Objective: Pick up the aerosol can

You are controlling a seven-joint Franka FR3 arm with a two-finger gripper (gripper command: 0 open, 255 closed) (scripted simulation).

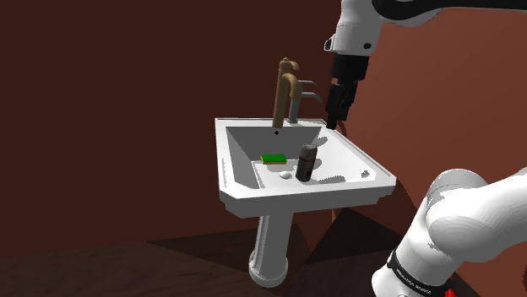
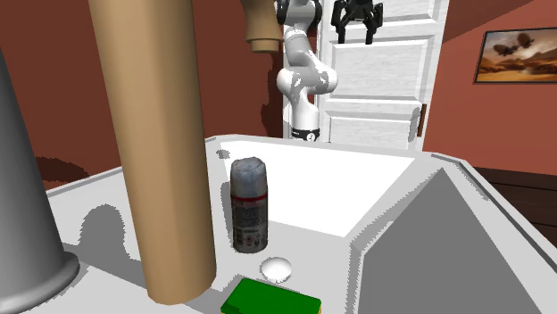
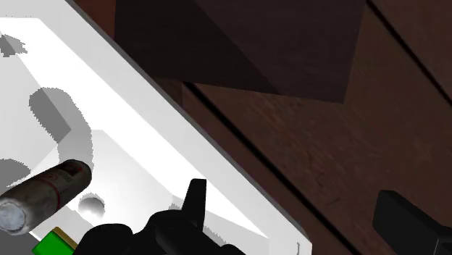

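Observation:
The aerosol can (image 1: 306, 162) is a dark cylinder with a grey cap, standing upright in the basin of a white pedestal sink (image 1: 365, 174). In the second exterior view the can (image 2: 251, 203) stands just beyond a white drain plug (image 2: 278, 267). My black gripper (image 1: 333, 123) hangs open on the arm's side of the sink, higher than the can and off to the shoulder view's right of it. It is far off at the top of the second exterior view, gripper (image 2: 357, 20), fingers apart. In the wrist view the can (image 3: 43, 195) lies well aside of my open gripper (image 3: 304, 217), not between the fingers.
A tall brown faucet (image 1: 287, 89) and a grey one (image 1: 301, 101) rise from the sink's back edge. A green block (image 1: 273, 158) lies in the basin beside the can. Dark red walls surround the sink; a white door (image 2: 384, 89) stands behind the arm.

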